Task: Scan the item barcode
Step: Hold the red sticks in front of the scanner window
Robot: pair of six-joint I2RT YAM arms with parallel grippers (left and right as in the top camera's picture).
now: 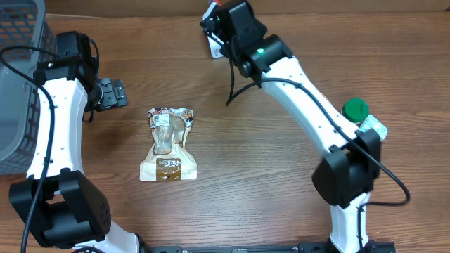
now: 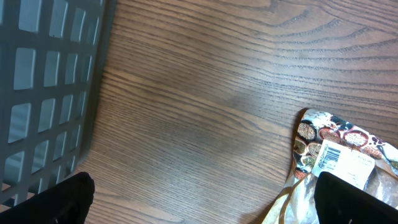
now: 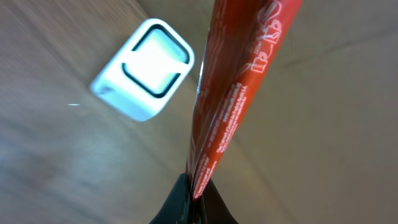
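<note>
My right gripper is shut on the lower edge of a thin red packet with white print, which I see edge-on in the right wrist view. A white barcode scanner with a dark-rimmed window lies on the table just left of the packet. In the overhead view the right gripper hangs at the table's far edge over the scanner, and the packet is mostly hidden there. My left gripper stands open above bare wood at the left, its black fingertips wide apart with nothing between them.
A printed snack pouch with a barcode label lies flat at mid-table, right of the left gripper. A grey slotted basket stands at the left edge. A green-capped bottle lies at the right beside the right arm's forearm.
</note>
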